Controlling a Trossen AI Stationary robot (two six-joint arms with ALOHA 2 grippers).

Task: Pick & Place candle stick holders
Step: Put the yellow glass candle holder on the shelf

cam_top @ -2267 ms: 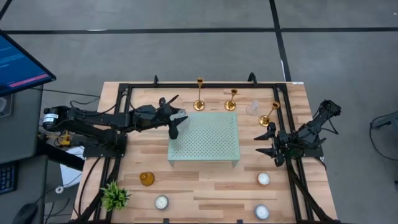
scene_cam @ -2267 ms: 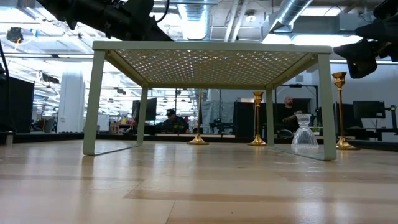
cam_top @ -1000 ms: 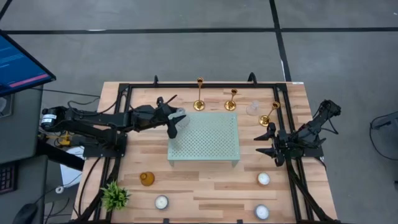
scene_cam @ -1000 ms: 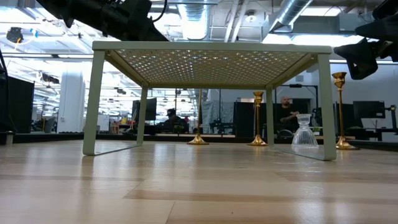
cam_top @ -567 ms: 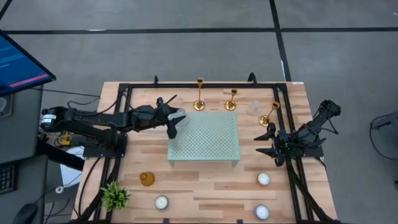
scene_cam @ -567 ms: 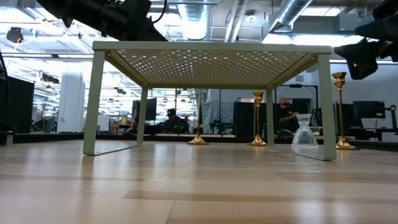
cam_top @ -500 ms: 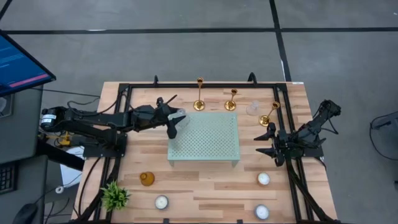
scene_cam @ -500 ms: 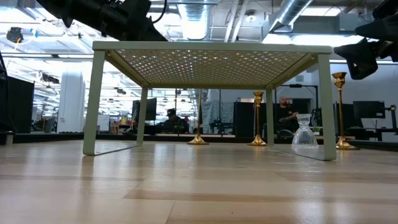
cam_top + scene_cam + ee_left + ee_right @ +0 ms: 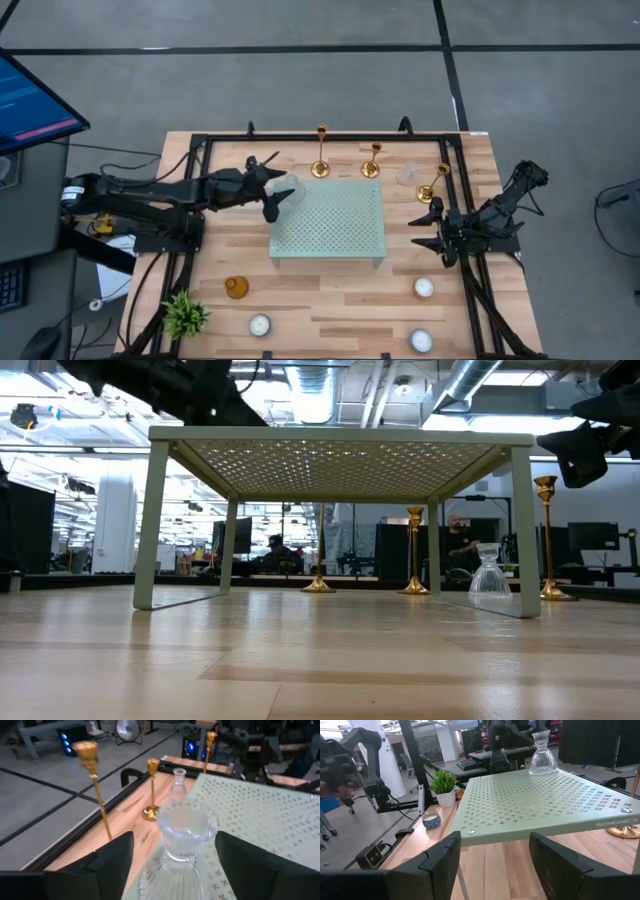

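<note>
The leftmost upright candle stick holder along the table's far edge is nearest the left gripper, whose spread jaws flank a glass holder unheld.

three slim gold candlesticks stand upright on the wooden table along its far edge, each a thin stem on a round base with a small cup on top. the tallest candlestick is at the left of the row, the shortest candlestick stands near it in the middle, and the third candlestick stands apart at the right. none is held or touched.
</note>
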